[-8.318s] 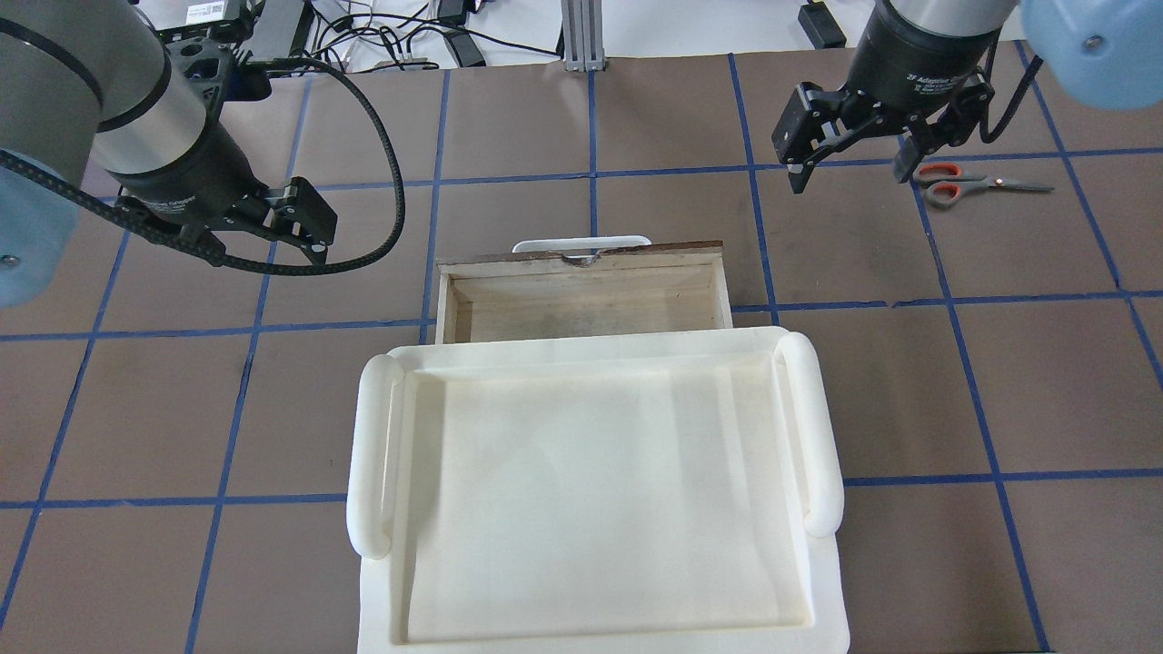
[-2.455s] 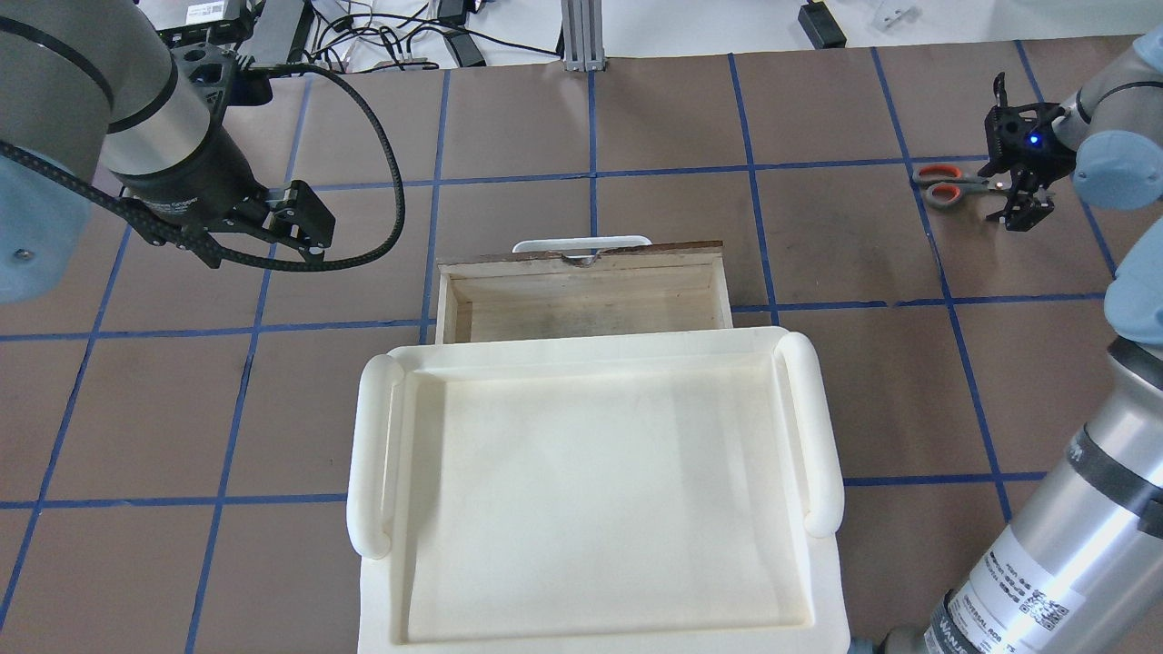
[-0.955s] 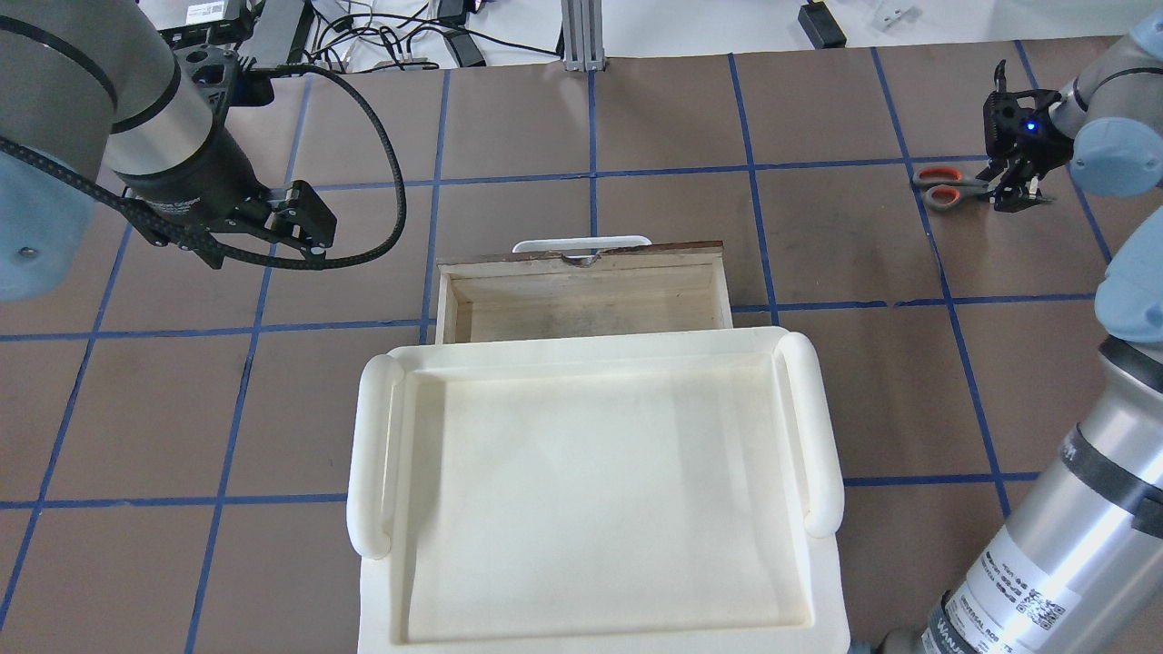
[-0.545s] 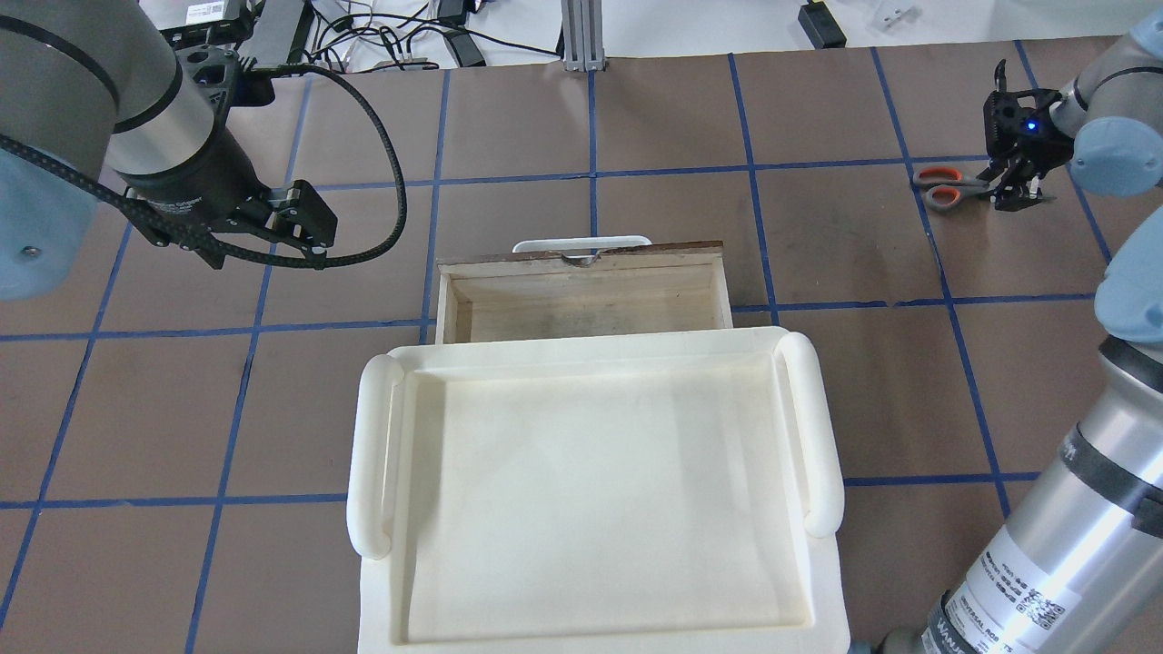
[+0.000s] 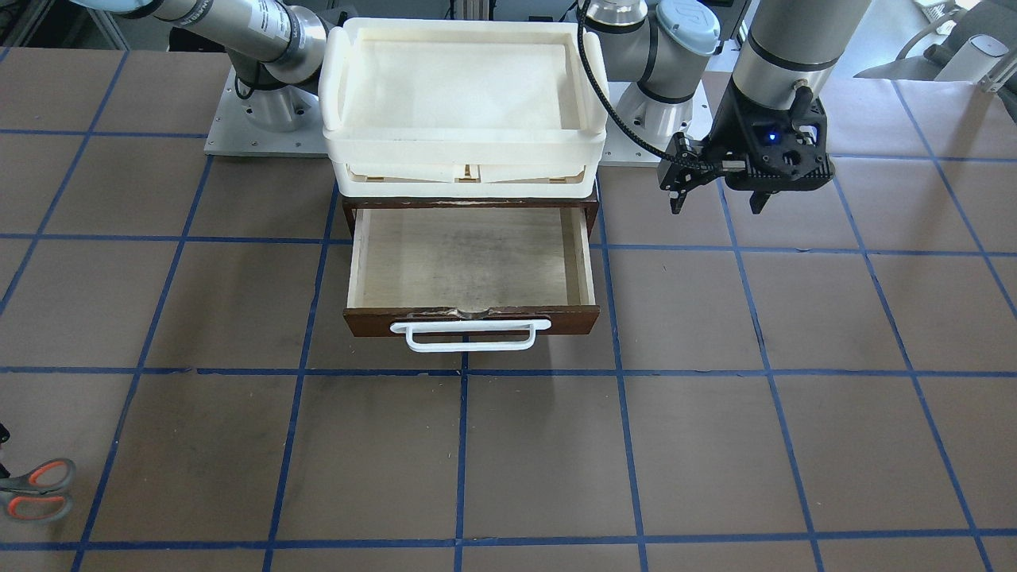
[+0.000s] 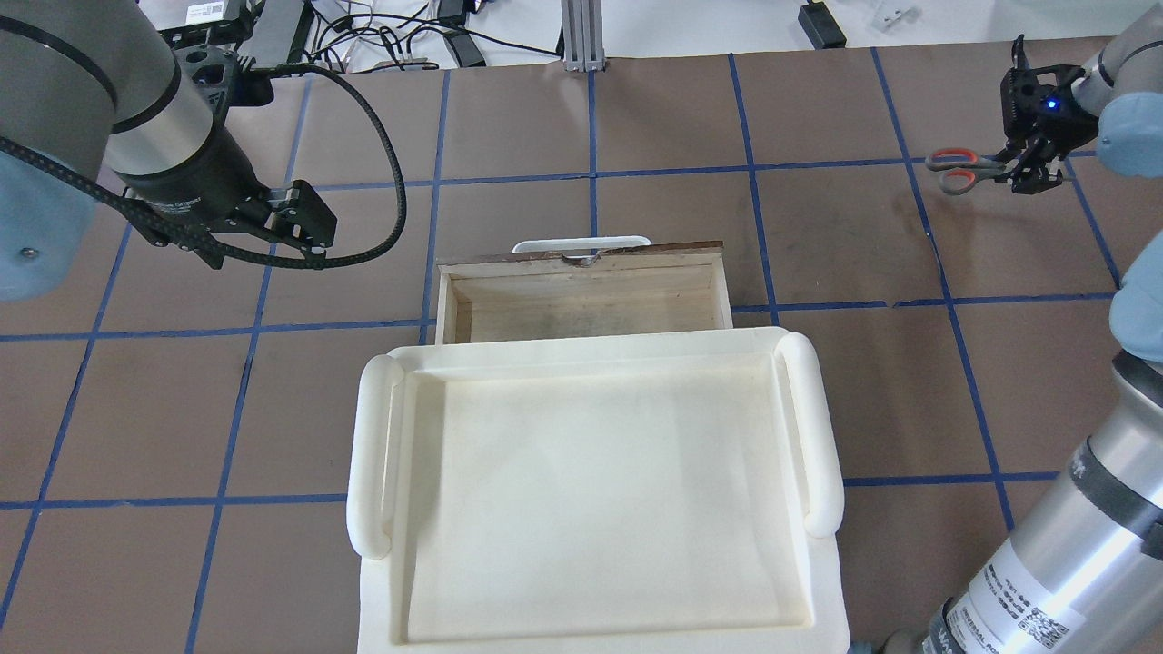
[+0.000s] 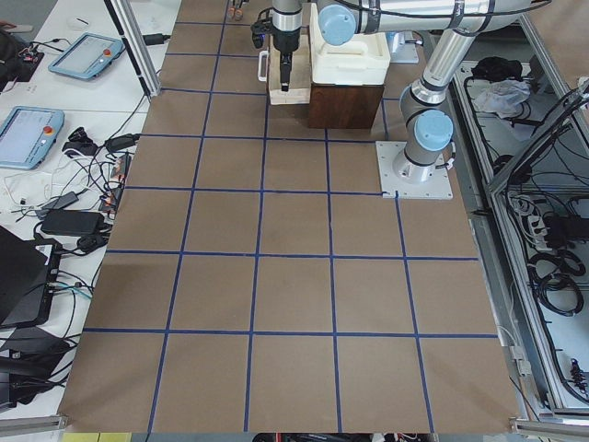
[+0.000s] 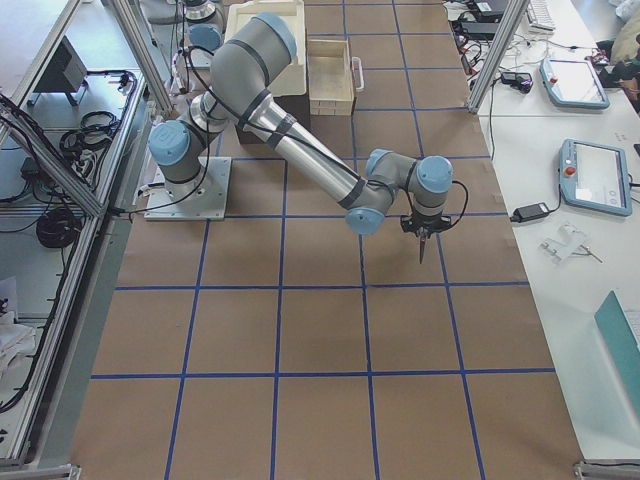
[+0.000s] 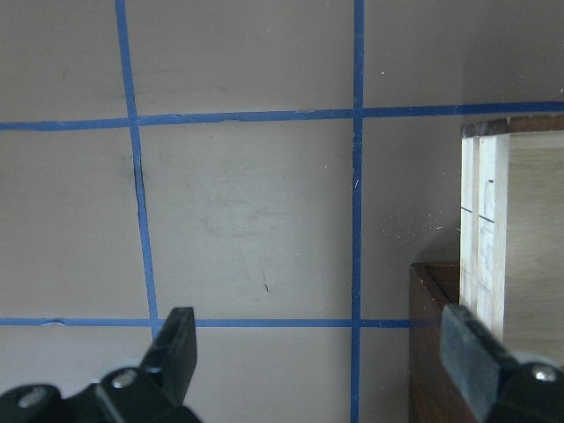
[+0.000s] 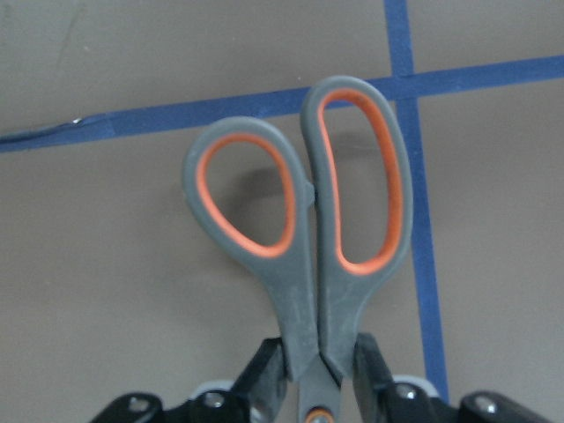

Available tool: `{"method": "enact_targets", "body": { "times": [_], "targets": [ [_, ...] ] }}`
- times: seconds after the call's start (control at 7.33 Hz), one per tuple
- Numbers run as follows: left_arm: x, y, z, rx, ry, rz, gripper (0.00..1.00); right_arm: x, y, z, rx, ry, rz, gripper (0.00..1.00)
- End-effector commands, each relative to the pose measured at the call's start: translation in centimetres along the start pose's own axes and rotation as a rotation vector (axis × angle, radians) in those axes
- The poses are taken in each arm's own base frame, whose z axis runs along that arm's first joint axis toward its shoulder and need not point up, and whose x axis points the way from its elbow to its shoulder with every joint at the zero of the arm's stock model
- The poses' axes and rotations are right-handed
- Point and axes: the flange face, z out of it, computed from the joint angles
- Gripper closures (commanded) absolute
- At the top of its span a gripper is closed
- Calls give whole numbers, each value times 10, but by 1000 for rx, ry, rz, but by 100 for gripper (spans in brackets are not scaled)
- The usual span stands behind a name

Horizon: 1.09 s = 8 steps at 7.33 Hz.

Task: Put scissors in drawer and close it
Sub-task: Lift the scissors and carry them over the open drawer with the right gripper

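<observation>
The scissors, grey handles lined in orange-red, are at the far right of the table, and their handles fill the right wrist view. My right gripper is shut on them near the pivot and holds them a little above the table. The blades are hidden. The handles also show at the left edge of the front view. The drawer stands pulled open and empty, with its dark front and white handle facing away from me. My left gripper is open and empty, beside the drawer's left side.
A cream-white tray sits on top of the brown cabinet above the drawer. Blue tape lines grid the brown table. Cables and boxes lie beyond the far edge.
My right gripper came down onto the scissors, shut on them, and in the last half second has lifted them slightly off the table. The left arm has hardly moved.
</observation>
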Motion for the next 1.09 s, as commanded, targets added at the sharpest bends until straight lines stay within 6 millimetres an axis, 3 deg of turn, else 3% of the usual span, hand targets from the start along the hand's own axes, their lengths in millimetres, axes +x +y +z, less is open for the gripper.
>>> {"method": "enact_targets", "body": {
  "times": [0.0, 0.55, 0.82, 0.95],
  "targets": [
    [0, 1, -1, 2, 0, 1, 0, -12, -27, -68, 13, -22, -79, 100],
    [0, 1, -1, 2, 0, 1, 0, -60, -149, -205, 5, -63, -214, 100],
    [0, 1, -1, 2, 0, 1, 0, -87, -210, -227, 10, -129, -289, 100],
    [0, 1, -2, 3, 0, 1, 0, -96, -244, -227, 9, -146, -333, 100]
  ]
}}
